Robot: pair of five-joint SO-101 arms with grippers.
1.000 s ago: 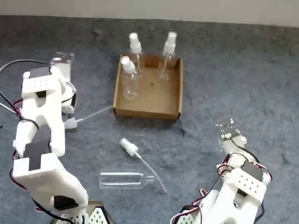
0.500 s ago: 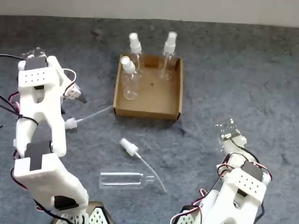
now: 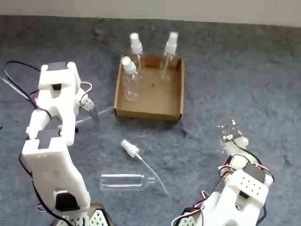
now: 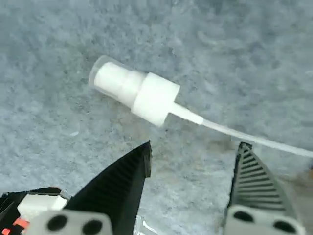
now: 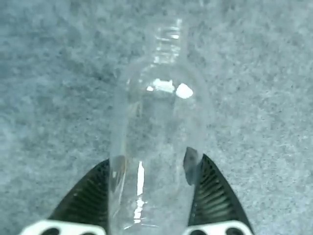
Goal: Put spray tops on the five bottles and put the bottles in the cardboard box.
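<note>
Left wrist view: left gripper (image 4: 194, 146) hangs spread above a spray top (image 4: 146, 98); right gripper (image 5: 152, 162) pinches an uncapped bottle (image 5: 156, 98).

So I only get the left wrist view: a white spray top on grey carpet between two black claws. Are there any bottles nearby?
Observer: Yes. In the high view, three bottles with tops on stand upright in the cardboard box.
Visitor: Are any without a top?
Observer: One bare bottle lies on its side on the carpet, with a second loose spray top beside it.
Visitor: And the other arm?
Observer: The right gripper is shut on another topless bottle.
</note>
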